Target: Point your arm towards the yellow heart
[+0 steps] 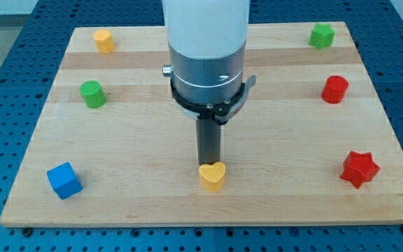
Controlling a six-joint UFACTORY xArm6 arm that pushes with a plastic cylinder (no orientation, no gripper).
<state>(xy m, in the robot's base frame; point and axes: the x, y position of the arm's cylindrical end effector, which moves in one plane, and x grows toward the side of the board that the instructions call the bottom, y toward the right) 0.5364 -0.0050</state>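
Note:
The yellow heart (213,176) lies on the wooden board near the view's bottom, at the middle. My tip (208,166) stands right at the heart's top edge, just behind it and touching or nearly touching it. The rod's very end is partly hidden by the heart. The arm's white and grey body hangs above the middle of the board.
A yellow block (104,40) sits at the top left, a green cylinder (92,94) at the left, a blue cube (64,180) at the bottom left. A green star (321,36) is at the top right, a red cylinder (335,89) at the right, a red star (359,169) at the bottom right.

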